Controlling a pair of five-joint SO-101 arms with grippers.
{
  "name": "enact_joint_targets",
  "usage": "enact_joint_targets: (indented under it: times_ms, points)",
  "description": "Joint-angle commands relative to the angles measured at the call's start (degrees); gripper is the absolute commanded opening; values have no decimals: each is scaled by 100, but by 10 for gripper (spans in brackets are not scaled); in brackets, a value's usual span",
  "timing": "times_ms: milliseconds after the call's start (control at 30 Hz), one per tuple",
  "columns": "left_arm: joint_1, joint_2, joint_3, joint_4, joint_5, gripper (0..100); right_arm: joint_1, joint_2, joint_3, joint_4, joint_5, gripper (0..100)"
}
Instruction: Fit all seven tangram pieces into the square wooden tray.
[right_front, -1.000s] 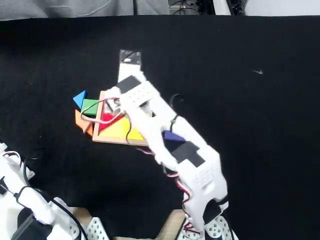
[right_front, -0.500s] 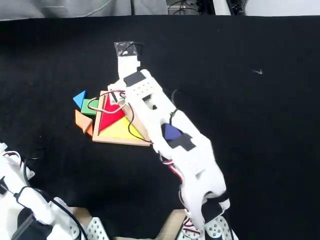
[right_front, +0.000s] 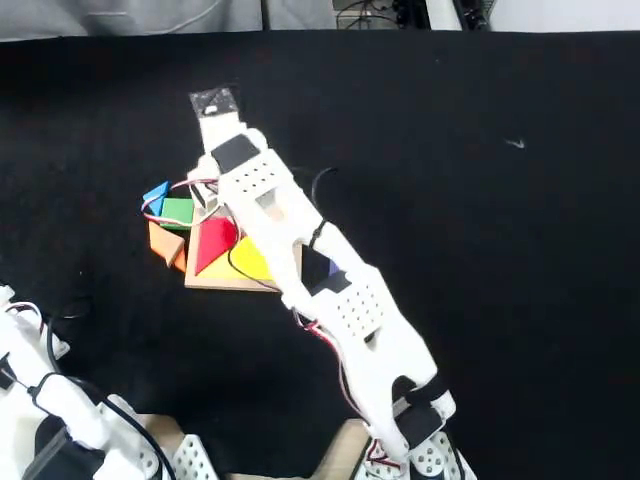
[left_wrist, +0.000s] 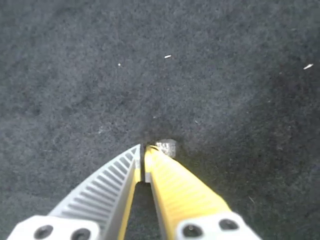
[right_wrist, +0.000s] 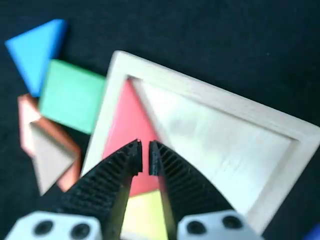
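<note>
Left claw (left_wrist: 144, 152) pressed together, low over black desk (left_wrist: 225, 75). Right claw (right_wrist: 144, 150) nearly closed, empty, tips above red triangle (right_wrist: 125, 122) in tray (right_wrist: 210, 95). Yellow piece (right_wrist: 142, 215) adjoins red. Outside rim: orange (right_wrist: 25, 112), green (right_wrist: 72, 95), blue (right_wrist: 37, 47).

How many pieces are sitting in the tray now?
2. The red triangle lies along the tray's edge, the yellow triangle touching it. The right gripper may hide others.
</note>
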Motion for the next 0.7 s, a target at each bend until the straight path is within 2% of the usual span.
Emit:
enact_joint_targets:
  times_ms: [0,167,267,500,667]
  points:
    - [75,-18,-31,-105,44,30,79,-127,-1068,686,79,11]
    - [75,-26,-31,-97,44,30,185,-127,-2281,1670,492,11]
    - [75,-35,-31,-79,44,30,264,-154,-2615,1705,905,11]
    - [57,-44,-31,-79,44,30,316,-356,-2527,1714,1231,10]
    - [40,-44,-31,-79,44,30,316,-1499,-1833,1705,1618,10]
